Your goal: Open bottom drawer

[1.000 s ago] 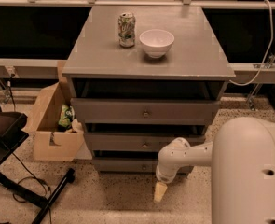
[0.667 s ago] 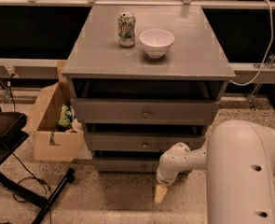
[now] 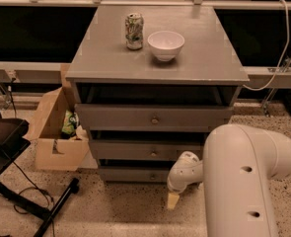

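Note:
The grey wooden chest (image 3: 160,58) stands in the middle with three drawers, one above the other. The bottom drawer (image 3: 132,175) is the lowest, a flat grey front with a small round knob (image 3: 153,176); it looks closed. My gripper (image 3: 172,199) hangs from the white arm (image 3: 243,177) just in front of the bottom drawer's right part, a little right of and below the knob, pointing down near the floor. It holds nothing that I can see.
A green can (image 3: 134,31) and a white bowl (image 3: 165,45) stand on the chest top. An open cardboard box (image 3: 58,132) with items sits on the floor at the left. A black stand and cable (image 3: 31,201) lie at lower left. Cables hang at right.
The arm's large white link has shifted left and fills more of the lower right. The gripper stays close to the same spot by the bottom drawer. The drawers have not moved.

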